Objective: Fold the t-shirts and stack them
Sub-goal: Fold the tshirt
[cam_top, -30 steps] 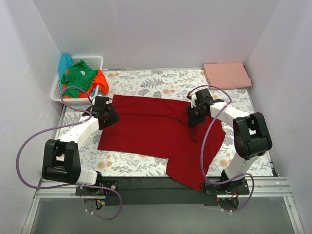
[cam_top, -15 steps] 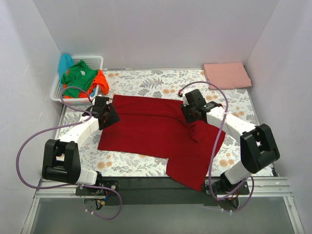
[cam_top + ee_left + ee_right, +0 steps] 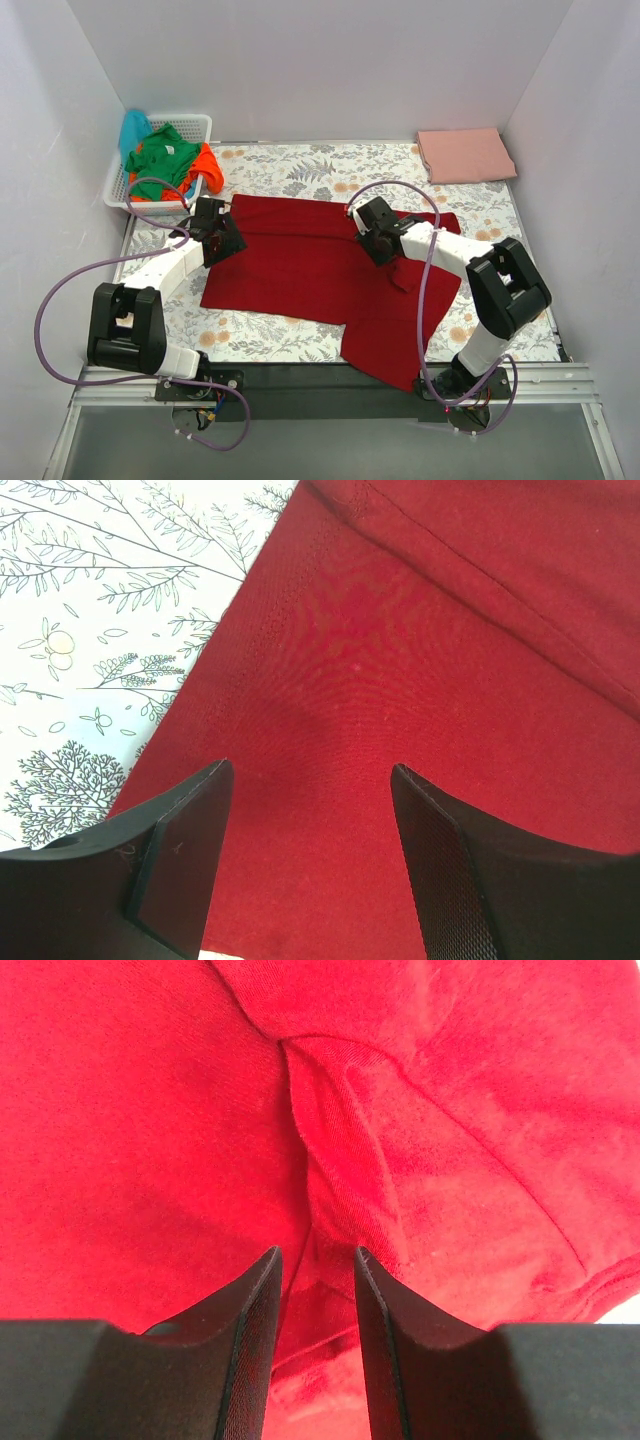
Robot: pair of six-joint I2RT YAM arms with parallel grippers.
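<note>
- Dark red t-shirt lies spread across the middle of the floral-patterned table. Its far edge is folded over into a band, and one lower part reaches the near edge of the table on the right side.
- Left gripper sits at the shirt's left edge, low over the cloth. In the left wrist view its jaws stand wide apart above flat red fabric, and the leaf-printed table surface shows just beside the shirt's edge.
- Right gripper is over the upper middle of the same shirt. In the right wrist view its jaws are drawn close together, and a raised ridge of red cloth runs straight down into the narrow gap between them, but it is not pinched yet. Creases spread out from that spot.
- A folded salmon pink t-shirt lies flat at the far right corner of the table, well apart from the red one.
- A white lattice basket stands at the far left corner. It holds a crumpled green t-shirt on top, an orange t-shirt hanging over the right rim, and a turquoise t-shirt at the far left side.
</note>
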